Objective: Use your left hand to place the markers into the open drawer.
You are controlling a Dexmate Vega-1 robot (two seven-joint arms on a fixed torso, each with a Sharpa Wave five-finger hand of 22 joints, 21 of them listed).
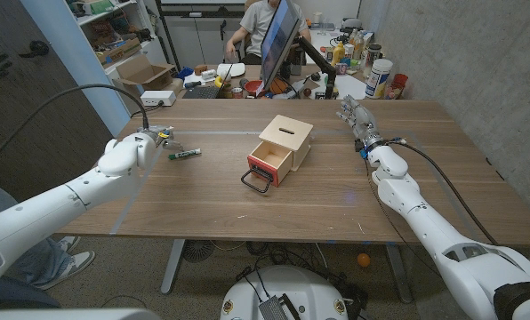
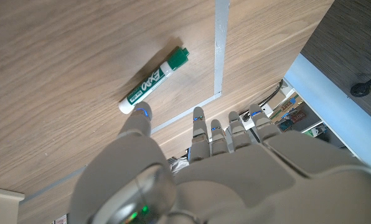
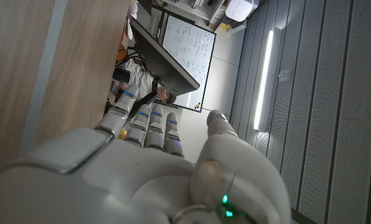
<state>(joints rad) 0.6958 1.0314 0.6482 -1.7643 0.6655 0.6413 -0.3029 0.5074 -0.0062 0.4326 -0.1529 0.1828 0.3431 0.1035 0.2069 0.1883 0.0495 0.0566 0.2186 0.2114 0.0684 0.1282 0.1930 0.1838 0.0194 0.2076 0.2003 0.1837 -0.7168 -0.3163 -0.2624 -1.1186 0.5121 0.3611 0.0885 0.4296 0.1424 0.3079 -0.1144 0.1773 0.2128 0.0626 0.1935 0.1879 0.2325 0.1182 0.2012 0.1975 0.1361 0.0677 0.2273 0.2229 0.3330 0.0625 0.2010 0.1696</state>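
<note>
The left hand (image 1: 149,142) hovers over the wooden table (image 1: 203,191) with its fingers (image 2: 198,124) spread and nothing in them, one fingertip just short of a green marker (image 1: 184,155) lying flat on the wood. Well to its right sits the small wooden box (image 1: 281,148), its drawer (image 1: 269,165) pulled open. The right hand (image 1: 354,114) waits near the far edge, fingers extended, holding nothing.

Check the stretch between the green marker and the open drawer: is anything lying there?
Nothing. In the head view, only bare wooden table lies between the green marker and the open drawer of the wooden box.
</note>
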